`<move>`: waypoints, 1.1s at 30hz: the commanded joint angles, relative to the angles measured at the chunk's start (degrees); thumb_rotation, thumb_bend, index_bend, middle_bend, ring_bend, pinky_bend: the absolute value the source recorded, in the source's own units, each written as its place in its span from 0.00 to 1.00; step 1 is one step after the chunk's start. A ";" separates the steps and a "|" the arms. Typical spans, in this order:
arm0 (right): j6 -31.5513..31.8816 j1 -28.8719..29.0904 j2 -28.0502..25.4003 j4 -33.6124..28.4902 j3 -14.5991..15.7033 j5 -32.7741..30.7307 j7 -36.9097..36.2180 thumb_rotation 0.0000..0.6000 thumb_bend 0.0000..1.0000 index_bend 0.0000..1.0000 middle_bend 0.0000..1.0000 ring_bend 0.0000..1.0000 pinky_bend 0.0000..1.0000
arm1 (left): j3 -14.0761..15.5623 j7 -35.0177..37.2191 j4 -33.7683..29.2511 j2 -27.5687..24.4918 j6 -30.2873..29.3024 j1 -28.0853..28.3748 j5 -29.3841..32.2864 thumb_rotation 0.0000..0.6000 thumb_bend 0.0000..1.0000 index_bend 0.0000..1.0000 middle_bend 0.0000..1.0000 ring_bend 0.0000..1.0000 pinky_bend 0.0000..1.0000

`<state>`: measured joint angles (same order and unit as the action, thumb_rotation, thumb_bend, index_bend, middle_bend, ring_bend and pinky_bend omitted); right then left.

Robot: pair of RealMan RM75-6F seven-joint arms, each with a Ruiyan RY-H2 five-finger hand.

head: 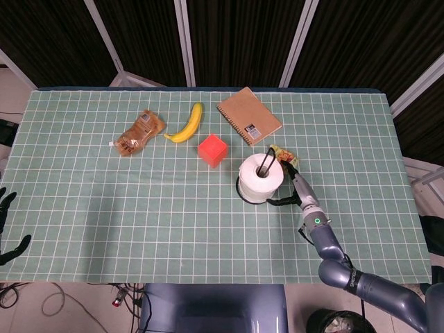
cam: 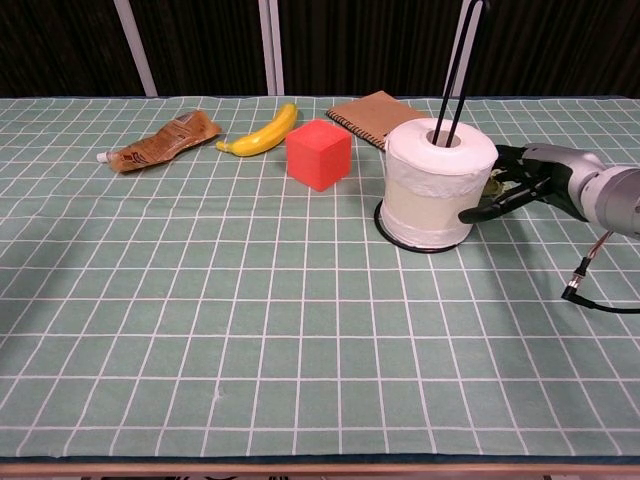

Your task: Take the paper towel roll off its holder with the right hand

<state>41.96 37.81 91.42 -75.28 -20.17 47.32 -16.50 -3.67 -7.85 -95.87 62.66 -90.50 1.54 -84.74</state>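
Observation:
A white paper towel roll (head: 259,178) (cam: 439,183) stands upright on its black wire holder (cam: 458,62), whose round base ring (cam: 400,237) lies on the green checked cloth. My right hand (head: 293,190) (cam: 512,186) is right beside the roll on its right, fingers spread, thumb tip reaching the roll's side. Nothing is gripped. My left hand (head: 5,225) hangs open off the table's left edge in the head view.
A red cube (head: 213,150) (cam: 318,153) sits left of the roll. Behind are a banana (head: 186,125), a brown pouch (head: 139,132) and a spiral notebook (head: 248,115). A small crumpled wrapper (head: 286,159) lies just behind my right hand.

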 commanded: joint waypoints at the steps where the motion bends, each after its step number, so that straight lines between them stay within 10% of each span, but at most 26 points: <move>1: -3.08 0.74 -1.20 -0.85 -0.33 0.36 -0.99 1.00 0.04 0.00 0.00 0.00 0.00 | -0.09 -0.10 0.03 0.07 0.07 0.02 0.20 1.00 0.22 0.10 0.00 0.00 0.03; 27: -2.33 4.26 5.28 3.54 -4.66 -5.24 -2.97 1.00 0.04 0.00 0.00 0.01 0.00 | -0.37 1.13 -0.07 -0.56 0.50 -0.08 1.13 1.00 0.22 0.10 0.00 0.00 0.03; 33: 2.36 4.31 7.82 5.02 -6.06 -6.14 -2.80 1.00 0.03 0.24 0.20 0.27 0.09 | -0.57 1.73 -0.05 -0.78 0.28 -0.25 1.44 1.00 0.22 0.10 0.00 0.00 0.03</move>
<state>42.36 42.13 98.05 -70.95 -25.53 41.44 -19.32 -4.24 -6.11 -95.92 61.88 -90.23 1.30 -83.30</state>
